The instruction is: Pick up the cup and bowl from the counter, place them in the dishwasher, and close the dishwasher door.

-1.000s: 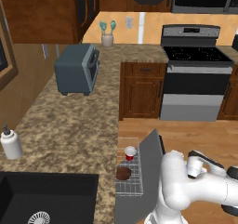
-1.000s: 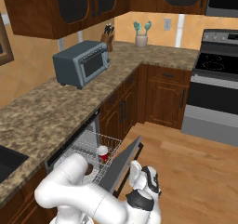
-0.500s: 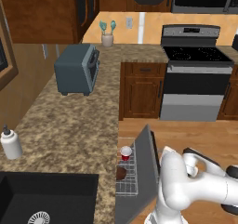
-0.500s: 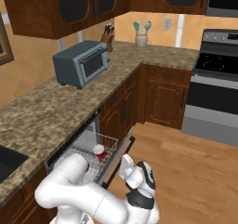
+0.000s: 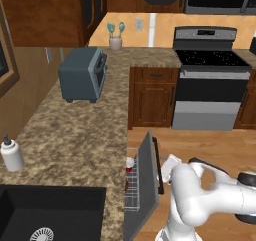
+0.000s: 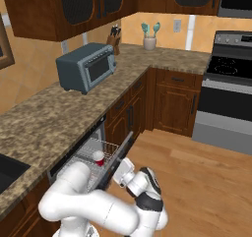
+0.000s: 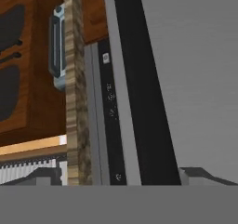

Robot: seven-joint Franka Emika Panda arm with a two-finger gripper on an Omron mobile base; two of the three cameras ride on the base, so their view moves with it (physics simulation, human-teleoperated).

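Note:
The dishwasher door (image 5: 145,185) stands nearly upright, with its black bar handle (image 5: 159,166) along the top edge. Behind it the white wire rack (image 5: 132,197) holds the red cup (image 5: 129,163) and a dark sliver of the bowl (image 5: 126,185). From the right base view the cup (image 6: 99,157) sits in the rack (image 6: 88,155) behind the door (image 6: 115,158). My gripper (image 5: 168,166) (image 6: 124,170) presses on the door's outer face, open and holding nothing. The hand view has the grey door panel (image 7: 195,79) and handle (image 7: 139,102) close up, with my gripper (image 7: 123,176) spread wide.
A grey toaster oven (image 5: 82,75) stands on the granite counter (image 5: 75,135). A white soap bottle (image 5: 11,154) sits by the black sink (image 5: 45,215). The steel oven (image 5: 210,85) is at the back right. Open wooden floor (image 6: 206,182) lies to my right.
The dishwasher door has swung up from about half open to nearly upright. My hand has followed it toward the counter. The cup and bowl stay in the rack.

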